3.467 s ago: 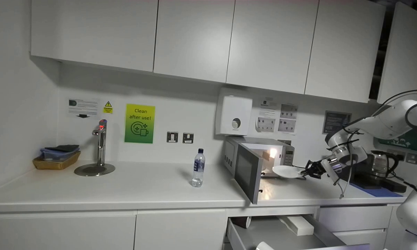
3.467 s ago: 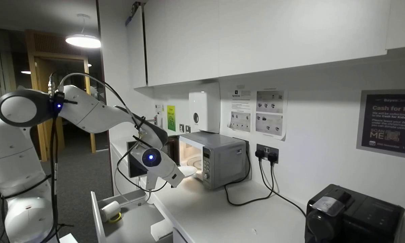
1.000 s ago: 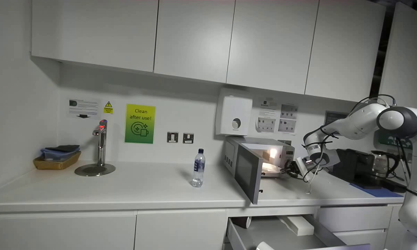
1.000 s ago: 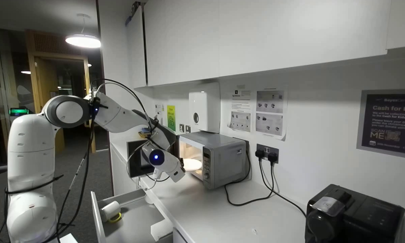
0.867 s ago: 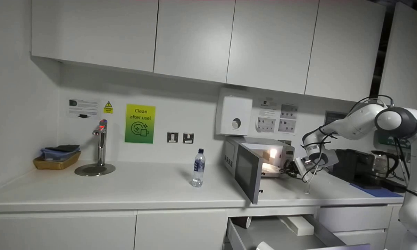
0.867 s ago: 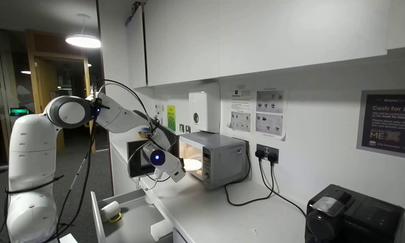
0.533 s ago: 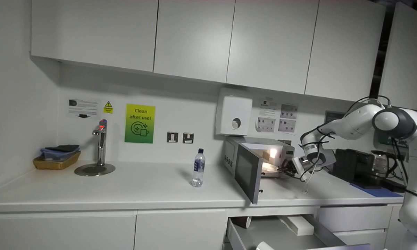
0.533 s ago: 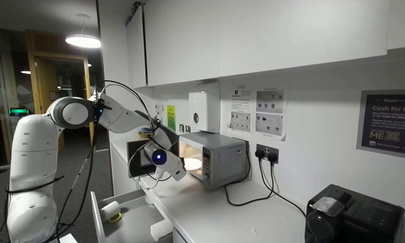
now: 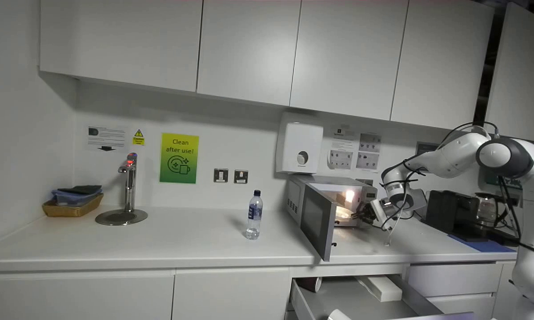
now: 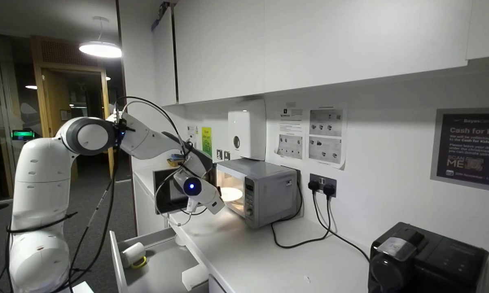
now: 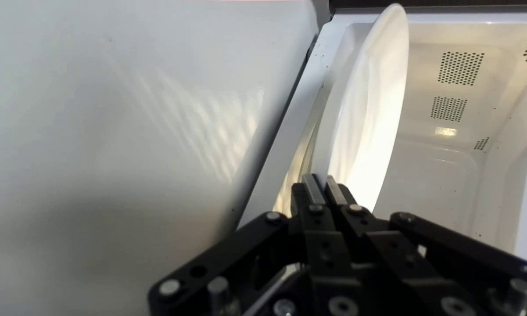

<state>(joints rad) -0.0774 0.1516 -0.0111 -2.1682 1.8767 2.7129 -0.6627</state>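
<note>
Plate (image 11: 379,101) has gone in vs. a few secs ago: was out front of the microwave (image 10: 273,195), now it's in the lit opening, arm (image 9: 458,156) having swung in after it. OK, biggest first: long white table (image 9: 182,242), microwave towards its back edge, door (image 9: 319,222) swung wide & reaching out to the front edge. Next size down, the plate: prob. ceramic or hard plastic, so I'd call it stiff & fairly light, w/ a glossy rim that may slip; could chip if it knocks the opening's frame. Best hold = near rim, gripped flat on both faces & dead level, b/c the far side reaches well beyond the grip & could tip. Smallest now, the pincer (image 11: 323,188): jaws all but together, just the plate's near rim pinched b/w them, nothing else; can't tell if the underside's touching the microwave's floor.
</note>
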